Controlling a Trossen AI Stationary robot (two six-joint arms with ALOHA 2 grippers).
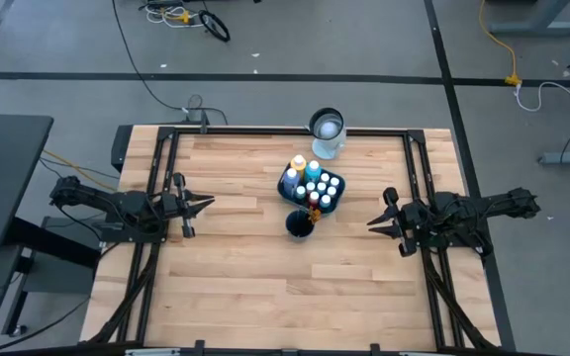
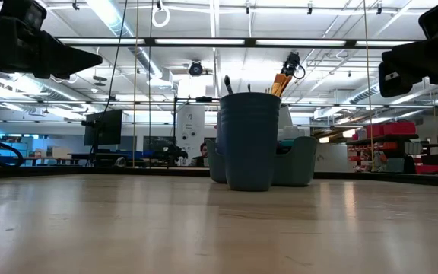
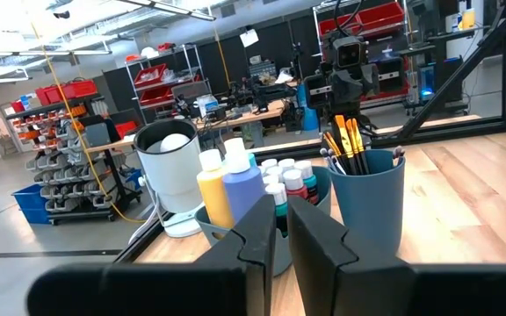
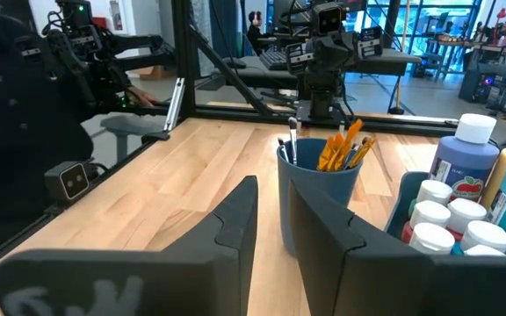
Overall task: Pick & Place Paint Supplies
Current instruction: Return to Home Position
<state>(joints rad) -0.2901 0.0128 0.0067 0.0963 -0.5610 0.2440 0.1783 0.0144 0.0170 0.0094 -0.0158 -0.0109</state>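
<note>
Small paint bottles (image 1: 320, 183) with white caps stand upright in a blue caddy (image 1: 336, 201) at the table's middle. A taller yellow bottle (image 3: 213, 195) and a blue one (image 3: 242, 189) stand among them. Thin brushes (image 3: 348, 145) stick up out of a dark blue cup (image 1: 300, 224) just near the caddy. My left gripper (image 1: 204, 205) hovers to the left of them, pointing at them, open by a narrow gap (image 3: 281, 233). My right gripper (image 1: 376, 222) hovers to their right, facing the cup (image 4: 317, 197), also open by a narrow gap (image 4: 272, 215).
A larger pale jar (image 1: 327, 133) stands at the table's far edge, behind the caddy. A black frame (image 1: 166, 148) runs along the table's left, right and far sides. Bare wood lies on the near half of the table (image 1: 295, 297).
</note>
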